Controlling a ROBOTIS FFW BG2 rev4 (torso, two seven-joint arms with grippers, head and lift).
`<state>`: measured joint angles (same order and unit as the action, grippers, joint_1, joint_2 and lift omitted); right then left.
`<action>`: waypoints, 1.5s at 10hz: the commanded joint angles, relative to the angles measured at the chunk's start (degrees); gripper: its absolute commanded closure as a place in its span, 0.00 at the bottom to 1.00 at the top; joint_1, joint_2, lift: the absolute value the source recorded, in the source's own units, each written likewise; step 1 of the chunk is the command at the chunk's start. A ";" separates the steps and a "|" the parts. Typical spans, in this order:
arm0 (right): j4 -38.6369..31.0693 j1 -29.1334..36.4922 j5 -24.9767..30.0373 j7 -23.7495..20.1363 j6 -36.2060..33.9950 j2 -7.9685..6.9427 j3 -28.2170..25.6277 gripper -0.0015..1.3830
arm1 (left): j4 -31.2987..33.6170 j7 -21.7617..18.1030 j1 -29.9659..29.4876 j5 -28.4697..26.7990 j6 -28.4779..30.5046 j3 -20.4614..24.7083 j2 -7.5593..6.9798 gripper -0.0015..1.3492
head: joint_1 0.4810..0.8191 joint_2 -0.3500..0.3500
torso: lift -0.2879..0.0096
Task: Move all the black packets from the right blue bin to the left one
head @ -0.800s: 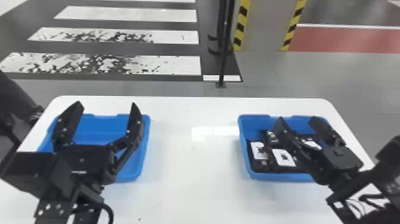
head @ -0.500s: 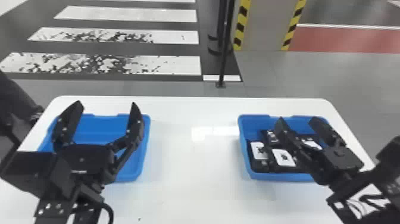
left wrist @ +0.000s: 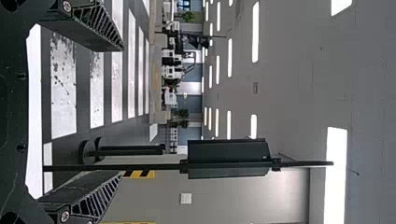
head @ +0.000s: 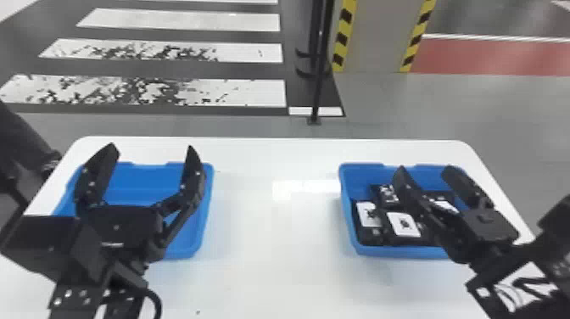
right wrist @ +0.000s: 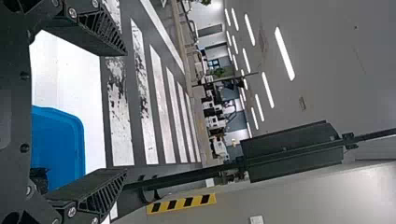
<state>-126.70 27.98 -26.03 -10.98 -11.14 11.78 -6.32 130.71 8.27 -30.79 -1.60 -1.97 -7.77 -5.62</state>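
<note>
While right end effector [head: 425, 170] hangs, fingers apart, black packets [head: 403, 224] lie below in right blue bin [head: 403, 252].

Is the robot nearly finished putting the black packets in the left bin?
Not nearly, it seems. Done: probably none; I see bare blue, and no packets, in the visible parts of the left bin. In hand: nothing; the left pincer and right pincer are open with nothing between them. Left to do: several black packets lie in the right bin.

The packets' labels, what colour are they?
Mostly white with black marks; the labels show best in the head view.
</note>
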 commanded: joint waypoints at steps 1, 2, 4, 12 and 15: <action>0.07 0.00 -0.13 0.00 0.04 0.00 -0.07 0.10 | 0.00 0.00 0.00 0.00 0.00 0.00 0.00 0.07 | 0.63 0.43 | 0.50; 0.63 -0.14 -0.13 0.00 0.04 0.00 -0.19 0.10 | 0.00 0.00 0.00 0.00 0.14 0.00 0.00 0.07 | 0.63 0.42 | 0.50; 1.90 -1.69 0.21 -1.23 -3.48 0.00 -2.02 0.10 | 0.00 -0.18 0.00 0.00 0.14 0.00 0.00 0.07 | 0.63 0.42 | 0.50; 5.83 -11.39 5.12 -3.87 -34.13 0.97 -6.47 0.10 | 0.00 -0.36 -0.14 0.23 0.28 0.00 -0.09 0.07 | 0.63 0.35 | 0.50; 8.08 -14.77 5.81 -3.78 -41.73 1.23 -8.30 0.10 | 0.00 -0.44 -0.14 0.23 0.28 0.00 -0.09 0.07 | 0.63 0.32 | 0.50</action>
<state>-119.20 13.92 -20.27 -14.79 -51.53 12.88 -14.26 130.71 7.82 -30.93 -1.37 -1.69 -7.77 -5.71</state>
